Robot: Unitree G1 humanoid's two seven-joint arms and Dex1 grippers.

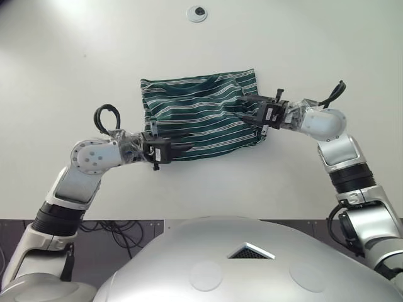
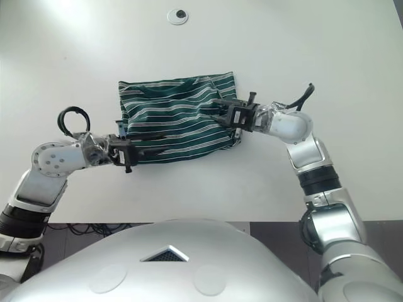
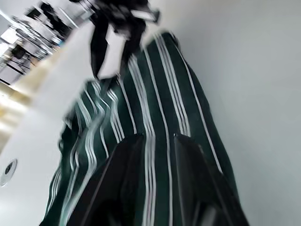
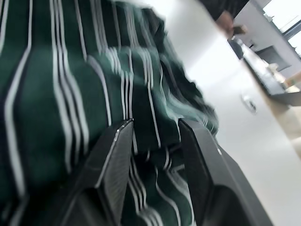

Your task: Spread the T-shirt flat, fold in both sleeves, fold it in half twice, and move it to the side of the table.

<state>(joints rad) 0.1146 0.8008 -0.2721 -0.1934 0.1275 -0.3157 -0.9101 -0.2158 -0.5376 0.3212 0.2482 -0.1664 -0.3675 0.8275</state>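
Observation:
The green T-shirt [image 1: 195, 116] with thin white stripes lies folded into a rough rectangle in the middle of the white table [image 1: 69, 69], collar toward the far side. My left gripper [image 1: 187, 148] is at the shirt's near left corner, its fingers [image 3: 127, 160] close together with striped cloth pinched between them. My right gripper [image 1: 244, 108] is at the shirt's right edge. Its fingers [image 4: 117, 155] stand apart, low over the cloth, and a raised fold sits in the gap.
A small round cap [image 1: 197, 14] is set into the table at the far edge. Bare tabletop lies to the left, right and near side of the shirt. Cables [image 1: 119, 229] hang below the table's front edge.

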